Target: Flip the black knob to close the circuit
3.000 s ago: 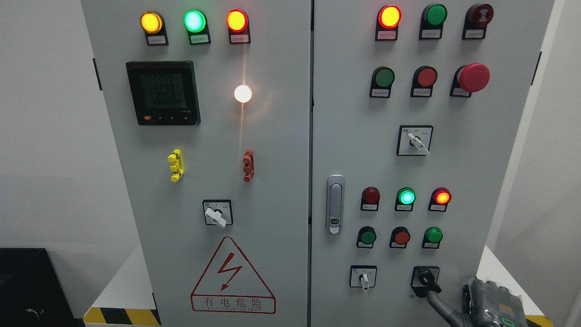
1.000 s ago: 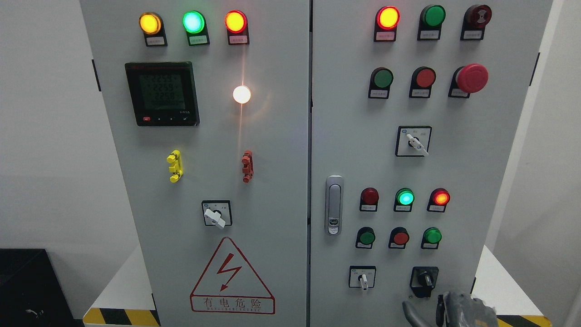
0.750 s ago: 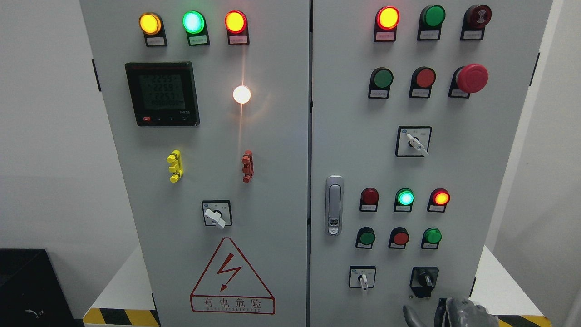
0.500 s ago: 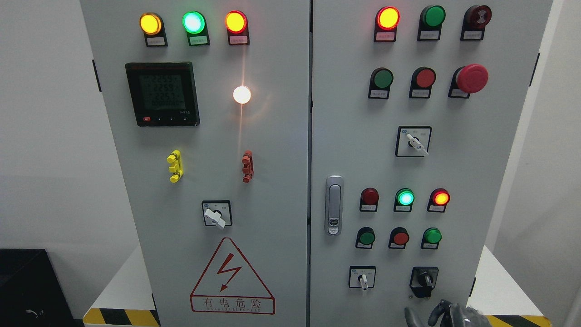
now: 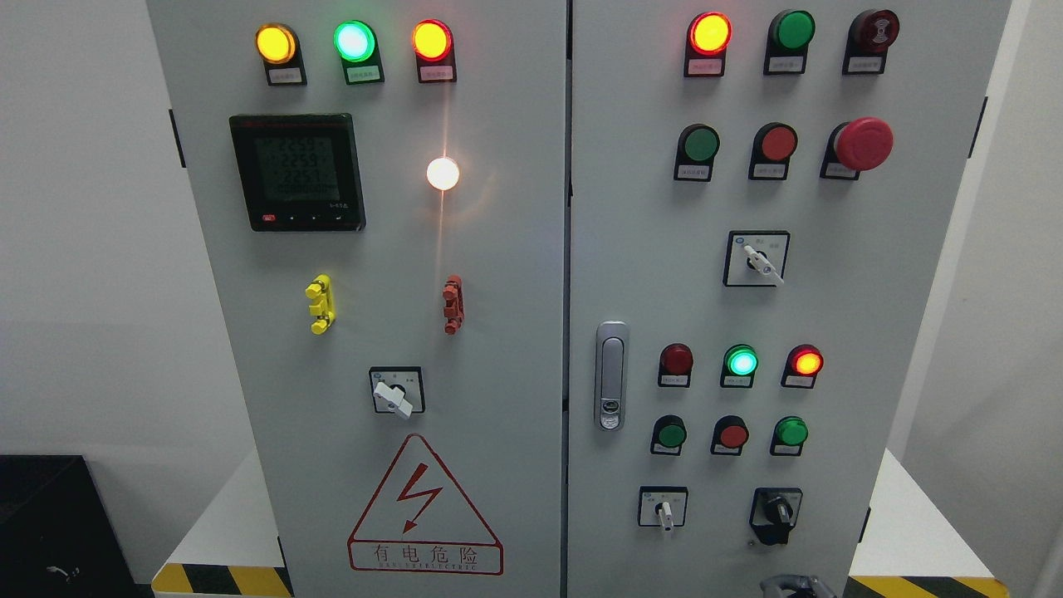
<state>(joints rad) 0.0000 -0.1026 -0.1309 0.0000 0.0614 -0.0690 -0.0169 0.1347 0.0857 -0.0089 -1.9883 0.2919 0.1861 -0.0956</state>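
The black knob (image 5: 777,510) sits on its black plate at the lower right of the grey cabinet's right door (image 5: 830,316). Its handle stands close to upright, tipped slightly to the upper left. Only a grey sliver of my right hand (image 5: 793,586) shows at the bottom edge, below the knob and clear of it. The left arm does not appear.
A white selector switch (image 5: 663,508) sits left of the black knob, with another (image 5: 756,259) higher up. A lit green lamp (image 5: 741,362), a lit red lamp (image 5: 805,362) and several push buttons lie above the knob. A door latch (image 5: 612,375) is mid-panel.
Three seconds ago my right hand was at the knob, whose handle pointed down-right. The handle now stands near upright, and the hand has dropped almost out of view.
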